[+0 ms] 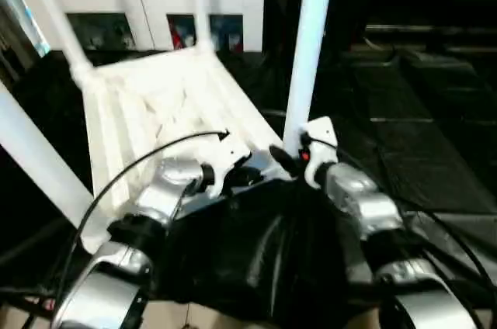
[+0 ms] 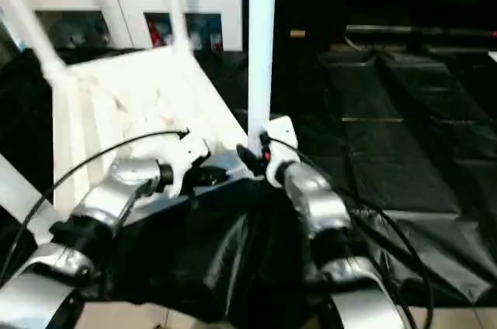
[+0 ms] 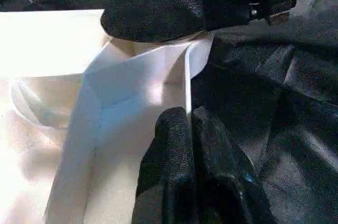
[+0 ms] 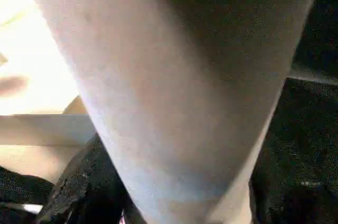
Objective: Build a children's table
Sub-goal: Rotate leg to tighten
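1. The children's table (image 1: 167, 100) lies upside down on the black-covered counter (image 1: 435, 166), ribbed underside up, legs rising from its corners.
2. At the near right corner stands a leg (image 1: 309, 50); we judge the step in hand is seating it in its socket.
3. Our right tool (image 1: 293, 160) grasps that leg at its base.
4. Our left tool (image 3: 191, 129) is clenched on the tabletop's rim beside that corner.
5. Next we would press the leg straight down, bracing the top.
6. Both forearms reach forward, converging on that corner.

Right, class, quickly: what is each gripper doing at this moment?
Left gripper: shut, holding the tabletop's near rim.
Right gripper: closed around the base of the near table leg.
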Available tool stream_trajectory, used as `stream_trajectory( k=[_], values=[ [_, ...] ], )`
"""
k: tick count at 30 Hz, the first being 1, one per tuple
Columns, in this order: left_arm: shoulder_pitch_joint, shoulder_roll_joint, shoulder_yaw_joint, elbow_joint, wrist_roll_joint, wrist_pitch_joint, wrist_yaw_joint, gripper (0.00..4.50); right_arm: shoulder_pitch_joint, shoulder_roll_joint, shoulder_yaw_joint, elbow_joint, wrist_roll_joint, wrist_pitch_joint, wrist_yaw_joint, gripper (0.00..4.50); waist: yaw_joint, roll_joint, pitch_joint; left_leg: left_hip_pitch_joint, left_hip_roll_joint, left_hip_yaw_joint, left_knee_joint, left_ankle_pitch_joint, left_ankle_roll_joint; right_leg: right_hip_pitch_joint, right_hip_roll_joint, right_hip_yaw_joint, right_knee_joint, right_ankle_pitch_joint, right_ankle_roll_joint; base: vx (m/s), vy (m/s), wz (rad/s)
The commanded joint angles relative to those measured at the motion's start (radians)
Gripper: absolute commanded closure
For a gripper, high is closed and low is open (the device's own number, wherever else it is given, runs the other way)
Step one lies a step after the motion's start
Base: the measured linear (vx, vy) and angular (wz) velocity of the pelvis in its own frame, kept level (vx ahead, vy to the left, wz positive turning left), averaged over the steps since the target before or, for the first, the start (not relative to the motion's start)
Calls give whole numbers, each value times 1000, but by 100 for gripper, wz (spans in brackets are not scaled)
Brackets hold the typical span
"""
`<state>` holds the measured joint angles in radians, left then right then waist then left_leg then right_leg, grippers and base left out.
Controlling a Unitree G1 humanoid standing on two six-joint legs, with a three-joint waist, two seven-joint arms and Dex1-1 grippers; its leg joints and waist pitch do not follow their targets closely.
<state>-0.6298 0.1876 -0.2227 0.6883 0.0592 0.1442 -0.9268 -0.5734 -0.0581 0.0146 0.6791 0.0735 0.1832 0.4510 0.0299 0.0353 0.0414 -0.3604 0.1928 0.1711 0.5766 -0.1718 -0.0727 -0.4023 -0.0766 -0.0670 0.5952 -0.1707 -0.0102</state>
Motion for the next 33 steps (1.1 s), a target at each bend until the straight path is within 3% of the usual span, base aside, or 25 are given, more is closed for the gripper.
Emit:
stream_trajectory(
  k=[1,4,7,10,14,19,22,33],
  values=[
    [-41,-61,-31,-55,-41,-49,-42,450,25,73,74,8,35,31,132,153,1,-1,-56,2,26,-8,-68,-298,30,47,-59,41,-85,-309,-193,0,0,0],
    [-24,-37,-38,-72,-52,-52,-84,450,49,46,98,-44,66,47,237,114,4,-2,-60,2,27,-6,-65,-268,46,52,-59,41,-80,-246,-210,0,0,0],
    [-4,-6,-43,-95,-60,-53,-138,450,78,-1,138,-105,80,65,345,108,9,-1,-64,-3,29,-4,-61,-214,73,57,-58,40,-68,-146,-239,0,0,0],
    [10,27,-44,-110,-65,-59,-191,450,99,-55,165,-149,85,74,436,65,13,0,-62,-2,32,-2,-61,-218,78,56,-58,37,-69,-159,-250,0,0,0],
    [24,77,-46,-130,-78,-60,-278,450,129,-139,190,-220,102,103,576,65,24,0,-56,4,36,-2,-66,-275,58,51,-59,39,-77,-260,-227,0,0,0],
    [48,126,-64,-168,-95,-33,-378,450,156,-214,209,-281,111,134,695,65,39,-1,-58,5,38,-1,-65,-263,54,49,-60,41,-73,-238,-229,0,0,0],
    [58,143,-74,-179,-93,-29,-409,450,160,-236,215,-286,107,143,721,65,40,-2,-57,3,37,-2,-66,-259,52,49,-60,41,-73,-239,-227,0,0,0],
    [56,130,-64,-179,-94,-25,-373,450,168,-230,224,-299,99,158,715,144,49,-7,-58,3,36,-2,-64,-236,46,49,-61,41,-73,-252,-216,0,0,0]
  ],
)
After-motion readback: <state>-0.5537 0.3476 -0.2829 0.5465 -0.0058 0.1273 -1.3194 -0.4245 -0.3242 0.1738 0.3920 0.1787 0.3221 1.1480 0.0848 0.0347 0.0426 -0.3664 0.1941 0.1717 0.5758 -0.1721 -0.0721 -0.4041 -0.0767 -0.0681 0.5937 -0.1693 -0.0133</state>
